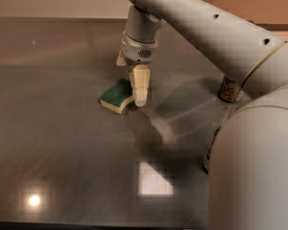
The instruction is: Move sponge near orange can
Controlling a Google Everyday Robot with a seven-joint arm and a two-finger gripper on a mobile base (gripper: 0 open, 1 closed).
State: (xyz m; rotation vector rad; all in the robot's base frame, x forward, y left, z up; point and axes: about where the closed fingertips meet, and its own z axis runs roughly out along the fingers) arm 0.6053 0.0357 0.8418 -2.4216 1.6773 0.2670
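As your pale arm (216,37) is stretching across from the right of the camera view, the tool (131,80) is hanging point-down over the middle of the grey bench (57,147), right at the sponge (115,96). You are looking at fingers that are spread. The near cream finger (140,86) is standing at the sponge's right end, touching it or very nearly, while the far one is peeking out behind the wrist, beyond the sponge. Nothing is being pinched. The sponge is lying flat on the bench, green side up, with its yellow foam edge facing the camera. The orange can (228,90) is standing upright off to the right with only its lower part showing beneath the arm, and the sponge is sitting well apart from it. A bright square of light (155,178) is glaring off the bench in front of the sponge.
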